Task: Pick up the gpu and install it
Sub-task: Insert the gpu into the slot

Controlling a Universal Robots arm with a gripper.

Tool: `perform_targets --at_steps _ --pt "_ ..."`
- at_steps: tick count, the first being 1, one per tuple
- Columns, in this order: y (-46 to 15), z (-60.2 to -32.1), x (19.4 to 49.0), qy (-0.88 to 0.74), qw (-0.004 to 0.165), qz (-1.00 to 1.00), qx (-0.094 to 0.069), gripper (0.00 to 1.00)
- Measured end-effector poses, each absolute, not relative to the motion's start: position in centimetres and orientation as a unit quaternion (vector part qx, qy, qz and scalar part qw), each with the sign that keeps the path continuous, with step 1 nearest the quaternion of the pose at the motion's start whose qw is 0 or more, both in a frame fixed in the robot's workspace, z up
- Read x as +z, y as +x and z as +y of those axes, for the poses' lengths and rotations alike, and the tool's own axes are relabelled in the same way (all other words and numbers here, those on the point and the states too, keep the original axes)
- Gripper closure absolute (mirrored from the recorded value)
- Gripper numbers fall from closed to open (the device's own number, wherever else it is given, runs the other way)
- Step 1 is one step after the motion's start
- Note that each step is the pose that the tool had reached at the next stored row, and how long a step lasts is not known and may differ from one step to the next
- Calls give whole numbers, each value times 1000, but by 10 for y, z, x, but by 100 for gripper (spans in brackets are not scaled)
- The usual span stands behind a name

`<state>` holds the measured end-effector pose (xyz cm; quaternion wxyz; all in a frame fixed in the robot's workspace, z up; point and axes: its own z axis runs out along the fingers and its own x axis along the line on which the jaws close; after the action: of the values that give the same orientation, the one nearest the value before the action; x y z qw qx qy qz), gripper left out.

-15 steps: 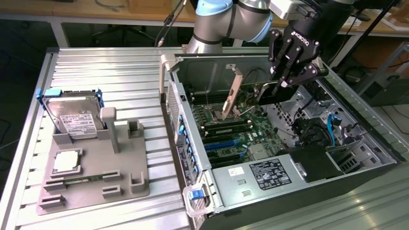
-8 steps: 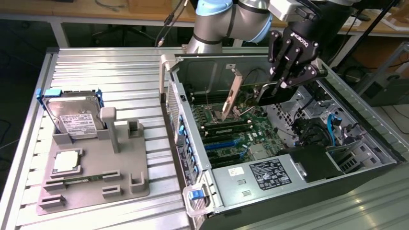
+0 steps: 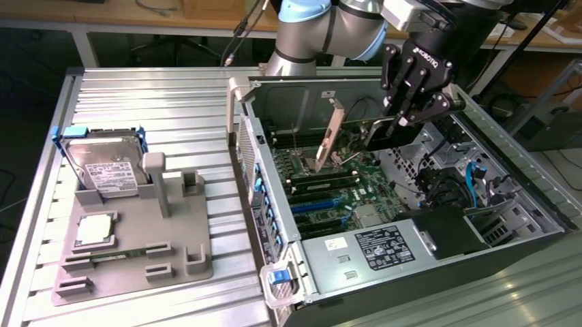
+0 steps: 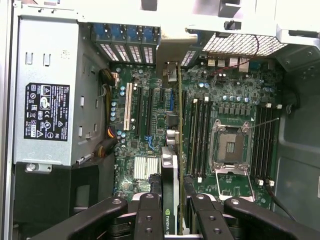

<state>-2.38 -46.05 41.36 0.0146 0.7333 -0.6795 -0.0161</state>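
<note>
My gripper (image 3: 405, 124) hangs inside the open computer case (image 3: 272, 225), shut on the gpu (image 3: 382, 139). The gpu is a dark card held on edge, and its pale metal bracket (image 3: 334, 131) points toward the case's rear wall. It hovers a little above the green motherboard (image 3: 332, 191), tilted and not seated. In the wrist view the gpu (image 4: 170, 172) shows edge-on between my black fingers (image 4: 149, 212), with the gripper (image 4: 174, 212) over the row of expansion slots (image 4: 148, 112).
A grey fixture tray (image 3: 136, 272) on the exterior view's left holds a silver hard drive (image 3: 109, 169), a processor chip (image 3: 95, 229) and a memory stick (image 3: 108, 257). The power supply (image 3: 382, 246) fills the case's near end. Memory slots and the processor socket (image 4: 231, 147) lie beside the slots.
</note>
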Motion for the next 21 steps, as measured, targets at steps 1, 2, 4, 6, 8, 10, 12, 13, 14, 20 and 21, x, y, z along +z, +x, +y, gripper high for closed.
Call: perform_targets --at_steps 1,2,4,6,8,10,12,13,14,20,21 --pt "-24 -461 413 733 15 -680 -16 73" --pt "-24 -461 413 733 15 -680 -16 73" --pt "-24 -460 412 733 15 -680 -16 73" --pt "-24 -460 412 733 15 -680 -16 73" --pt "-24 -460 411 733 15 -680 -16 73" --pt "-24 -460 411 733 15 -680 -16 73" --pt "-24 -459 410 733 15 -680 -16 73" --pt "-24 -459 410 733 15 -680 -16 73" --pt "-24 -459 410 733 15 -680 -16 73" --pt "-24 -458 409 733 15 -680 -16 73" --pt "-24 -458 409 733 15 -680 -16 73"
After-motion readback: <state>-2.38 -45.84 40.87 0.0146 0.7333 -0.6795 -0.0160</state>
